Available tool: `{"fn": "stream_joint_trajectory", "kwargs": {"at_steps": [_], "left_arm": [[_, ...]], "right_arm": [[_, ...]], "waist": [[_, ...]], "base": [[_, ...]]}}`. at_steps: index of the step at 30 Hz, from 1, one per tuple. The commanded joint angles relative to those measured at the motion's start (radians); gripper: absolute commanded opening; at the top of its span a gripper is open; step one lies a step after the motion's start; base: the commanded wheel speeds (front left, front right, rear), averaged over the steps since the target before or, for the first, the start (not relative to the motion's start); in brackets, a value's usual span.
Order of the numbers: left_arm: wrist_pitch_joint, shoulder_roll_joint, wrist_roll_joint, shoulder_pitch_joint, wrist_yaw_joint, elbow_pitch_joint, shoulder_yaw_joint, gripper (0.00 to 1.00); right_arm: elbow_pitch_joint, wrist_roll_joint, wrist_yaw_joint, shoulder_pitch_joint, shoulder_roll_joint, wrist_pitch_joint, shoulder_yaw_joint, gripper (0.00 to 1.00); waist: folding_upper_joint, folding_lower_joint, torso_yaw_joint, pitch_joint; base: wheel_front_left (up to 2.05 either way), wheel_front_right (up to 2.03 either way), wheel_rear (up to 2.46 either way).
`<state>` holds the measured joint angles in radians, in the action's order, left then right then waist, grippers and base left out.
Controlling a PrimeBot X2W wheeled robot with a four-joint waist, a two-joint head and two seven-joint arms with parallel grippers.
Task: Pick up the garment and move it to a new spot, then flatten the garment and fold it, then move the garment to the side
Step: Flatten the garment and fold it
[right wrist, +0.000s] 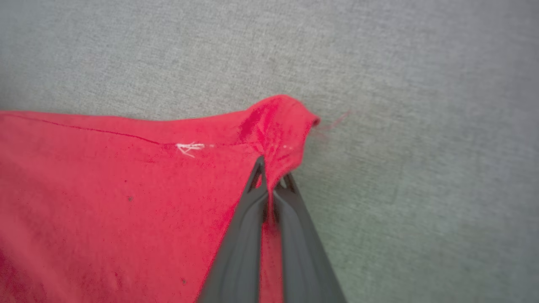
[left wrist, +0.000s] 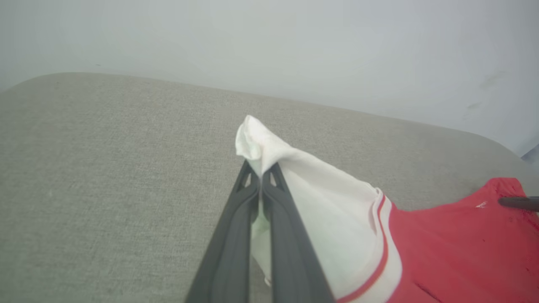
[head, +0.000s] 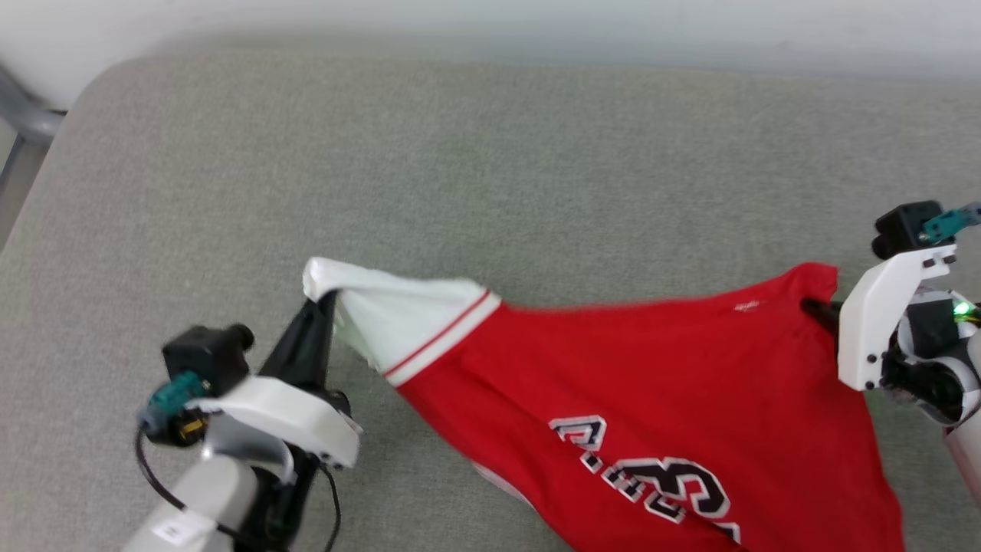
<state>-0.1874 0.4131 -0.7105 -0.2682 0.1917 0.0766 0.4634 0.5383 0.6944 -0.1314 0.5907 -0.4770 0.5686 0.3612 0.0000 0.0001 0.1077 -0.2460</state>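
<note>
Your left gripper [head: 323, 305] had its dark fingers pinched together on the white sleeve tip of the red basketball jersey with black lettering [head: 613, 360]. The jersey stretched across the grey fabric cushion [head: 460, 153] to your right gripper [head: 814, 310], which was clamped on its red corner.

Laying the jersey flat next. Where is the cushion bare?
Bare: the grey cushion beyond the garment, up to the wall, and left of the left gripper. Crowded: near side, where the garment stretches to the right gripper.
</note>
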Motion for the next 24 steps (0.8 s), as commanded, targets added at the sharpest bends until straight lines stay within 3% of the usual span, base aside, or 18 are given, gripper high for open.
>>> {"fn": "stream_joint_trajectory", "kwargs": {"at_steps": [1, 12, 24], "left_arm": [[0.01, 0.012, -0.015, -0.033, -0.009, 0.011, -0.016, 0.0], [0.109, 0.082, -0.05, -0.293, -0.102, 0.21, -0.065, 0.0], [0.11, 0.087, 0.014, -0.719, -0.137, 0.45, -0.078, 0.0]], "right_arm": [[0.007, -0.01, 0.001, 0.019, -0.004, -0.015, -0.015, 0.0], [0.075, -0.138, 0.002, 0.135, 0.063, -0.161, -0.139, 0.0], [0.167, -0.277, 0.002, 0.421, 0.131, -0.333, -0.249, 0.0]], "waist": [[0.0, -0.0001, -0.025, 0.034], [0.0, -0.0001, -0.117, 0.096], [0.0, -0.0001, -0.166, 0.036]], "base": [[0.0, 0.0, 0.0], [0.0, 0.0, 0.0], [0.0, 0.0, 0.0]]}}
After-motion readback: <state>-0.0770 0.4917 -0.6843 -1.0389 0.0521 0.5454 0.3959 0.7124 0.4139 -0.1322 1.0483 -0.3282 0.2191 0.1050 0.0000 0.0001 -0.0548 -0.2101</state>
